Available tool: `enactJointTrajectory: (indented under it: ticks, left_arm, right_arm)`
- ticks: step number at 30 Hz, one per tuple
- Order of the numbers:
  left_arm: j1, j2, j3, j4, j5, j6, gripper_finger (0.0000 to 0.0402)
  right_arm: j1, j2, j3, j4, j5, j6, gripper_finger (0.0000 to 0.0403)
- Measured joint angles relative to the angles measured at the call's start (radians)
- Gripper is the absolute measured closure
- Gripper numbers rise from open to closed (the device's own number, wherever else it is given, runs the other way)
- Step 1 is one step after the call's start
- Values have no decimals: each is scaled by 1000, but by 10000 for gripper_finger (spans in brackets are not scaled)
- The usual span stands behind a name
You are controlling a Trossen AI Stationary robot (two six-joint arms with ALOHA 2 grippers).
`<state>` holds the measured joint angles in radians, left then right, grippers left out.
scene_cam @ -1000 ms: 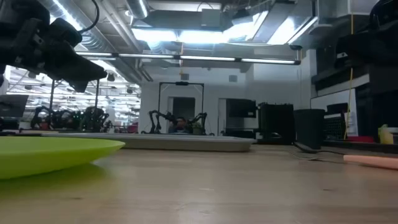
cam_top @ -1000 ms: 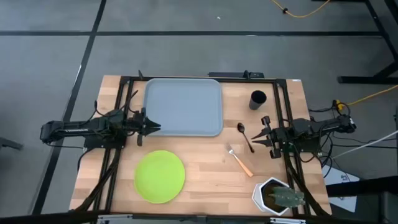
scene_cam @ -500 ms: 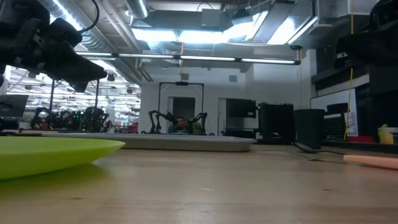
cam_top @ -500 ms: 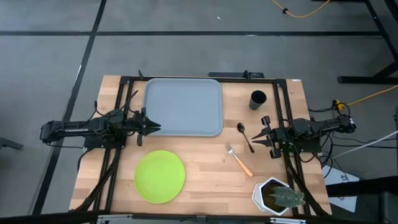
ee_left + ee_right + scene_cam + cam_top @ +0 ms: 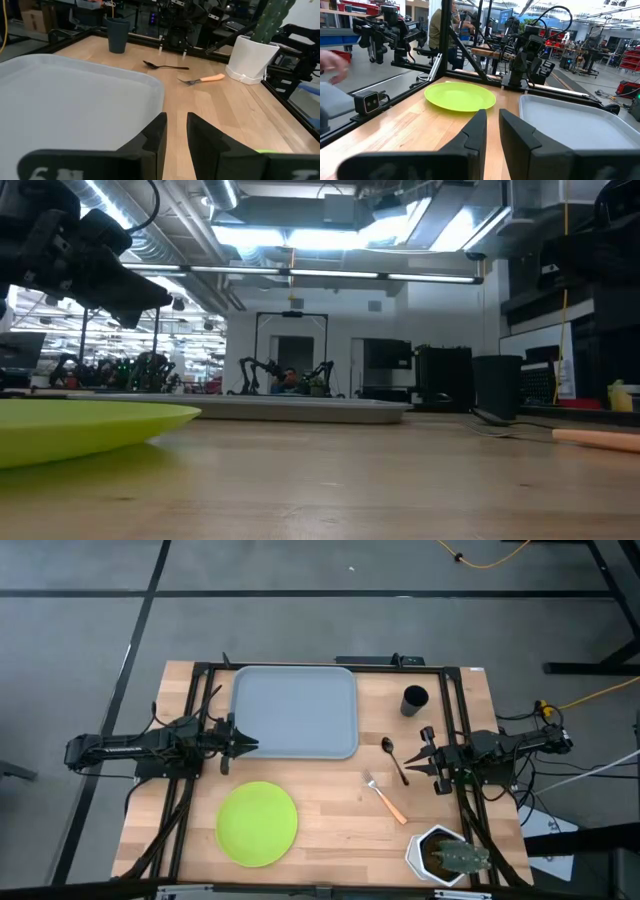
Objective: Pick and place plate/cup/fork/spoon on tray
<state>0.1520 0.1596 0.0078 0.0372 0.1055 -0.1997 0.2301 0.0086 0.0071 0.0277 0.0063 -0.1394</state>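
- No step looks begun: the tray (image 5: 294, 711), at the surface's far edge left of centre, carries nothing, and all four pieces lie on the wood.
- The left claw (image 5: 243, 744) hangs at the tray's near-left corner, its fingers close together with a thin gap, grasping nothing. The right claw (image 5: 422, 752) waits near the surface's right edge, likewise nearly closed and gripping nothing.
- The plate (image 5: 257, 823) lies flat toward the near-left corner, clear of the tray; the cup (image 5: 414, 700) stands upright near the far-right corner.
- The spoon (image 5: 394, 759) lies just right of the tray, long axis running far to near, bowl toward the far edge, handle slanting slightly right.
- The fork (image 5: 385, 798) lies near the spoon on a diagonal: tines toward the tray, orange handle toward the near-right corner.
- Likely next: a claw must spread, descend over one piece; the right claw is nearest the spoon.
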Motion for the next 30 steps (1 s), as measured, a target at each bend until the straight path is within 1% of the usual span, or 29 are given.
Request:
enactJointTrajectory:
  ticks: [8, 13, 15, 18, 20, 23, 26, 30]
  left_arm:
    - [0, 0, 0, 0, 0, 0, 335]
    - [0, 0, 0, 4, -34, 105, 335]
    - [0, 0, 0, 6, -46, 118, 335]
    - [0, 0, 0, 20, -71, 128, 335]
    - [0, 0, 0, 76, -69, 107, 335]
    - [0, 0, 0, 190, -59, 34, 335]
    - [0, 0, 0, 305, -66, -5, 335]
    - [0, 0, 0, 372, -62, -6, 335]
  right_arm:
    - [0, 0, 0, 0, 0, 0, 346]
    - [0, 0, 0, 3, 0, 2, 346]
    - [0, 0, 0, 5, -8, 72, 346]
    - [0, 0, 0, 7, -39, 280, 346]
    - [0, 0, 0, 22, -28, 361, 346]
    - [0, 0, 0, 50, 0, 421, 346]
    - [0, 0, 0, 80, 0, 449, 346]
    - [0, 0, 0, 96, 0, 453, 346]
